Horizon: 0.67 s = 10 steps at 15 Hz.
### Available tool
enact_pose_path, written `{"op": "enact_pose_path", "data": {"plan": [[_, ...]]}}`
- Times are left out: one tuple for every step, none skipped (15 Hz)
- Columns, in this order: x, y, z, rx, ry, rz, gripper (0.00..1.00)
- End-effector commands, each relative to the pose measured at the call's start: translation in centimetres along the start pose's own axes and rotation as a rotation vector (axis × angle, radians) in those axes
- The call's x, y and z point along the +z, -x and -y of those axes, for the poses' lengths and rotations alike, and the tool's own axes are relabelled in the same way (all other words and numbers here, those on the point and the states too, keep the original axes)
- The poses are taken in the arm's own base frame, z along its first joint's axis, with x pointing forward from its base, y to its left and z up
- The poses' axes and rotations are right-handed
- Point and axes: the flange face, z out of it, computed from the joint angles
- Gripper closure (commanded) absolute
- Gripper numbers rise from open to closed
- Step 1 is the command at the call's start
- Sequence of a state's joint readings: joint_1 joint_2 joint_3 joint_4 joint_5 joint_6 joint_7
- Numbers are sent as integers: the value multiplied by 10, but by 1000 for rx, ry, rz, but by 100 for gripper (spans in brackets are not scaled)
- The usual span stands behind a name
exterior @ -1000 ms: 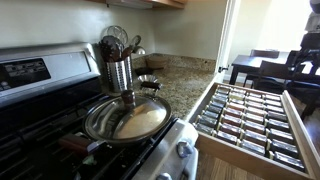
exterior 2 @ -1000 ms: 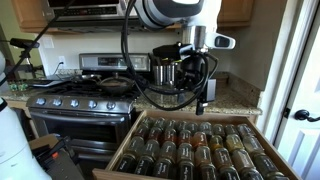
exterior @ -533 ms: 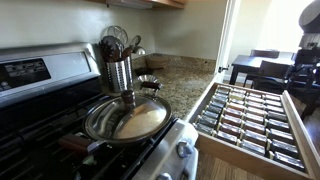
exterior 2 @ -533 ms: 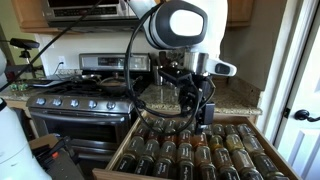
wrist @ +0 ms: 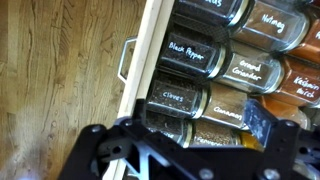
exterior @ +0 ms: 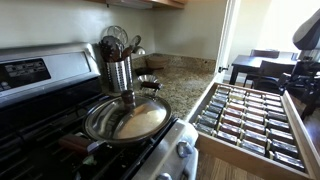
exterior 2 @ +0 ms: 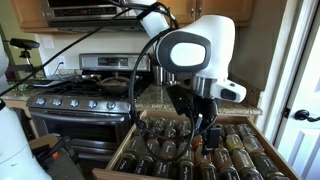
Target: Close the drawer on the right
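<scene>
The gripper [exterior 2: 205, 140] hangs low over the pulled-out drawer [exterior 2: 118, 158], with rows of spice jars [wrist: 190, 50] directly beneath it. Its jaws stand fully open.

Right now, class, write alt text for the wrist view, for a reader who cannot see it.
An open drawer of labelled spice jars, seen from above, one reading Black Pepper. Wooden floor lies beyond its handle; the dark claw crosses the bottom.
</scene>
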State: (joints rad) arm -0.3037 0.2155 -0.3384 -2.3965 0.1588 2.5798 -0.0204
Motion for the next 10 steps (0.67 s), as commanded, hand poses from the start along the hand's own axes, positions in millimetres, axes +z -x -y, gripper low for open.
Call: {"op": "enact_pose_path", "data": {"plan": [[18, -7, -17, 87, 9, -2, 0], [23, -8, -22, 103, 15, 2, 0], [29, -9, -27, 122, 21, 9, 0], [31, -10, -29, 137, 22, 25, 0], [26, -4, -23, 86, 27, 29, 0], [30, -5, -26, 97, 31, 35, 0], [33, -6, -27, 100, 33, 38, 0], [34, -7, -28, 102, 35, 38, 0], [34, -7, -28, 102, 36, 39, 0], [35, -8, -26, 96, 32, 23, 0]]}}
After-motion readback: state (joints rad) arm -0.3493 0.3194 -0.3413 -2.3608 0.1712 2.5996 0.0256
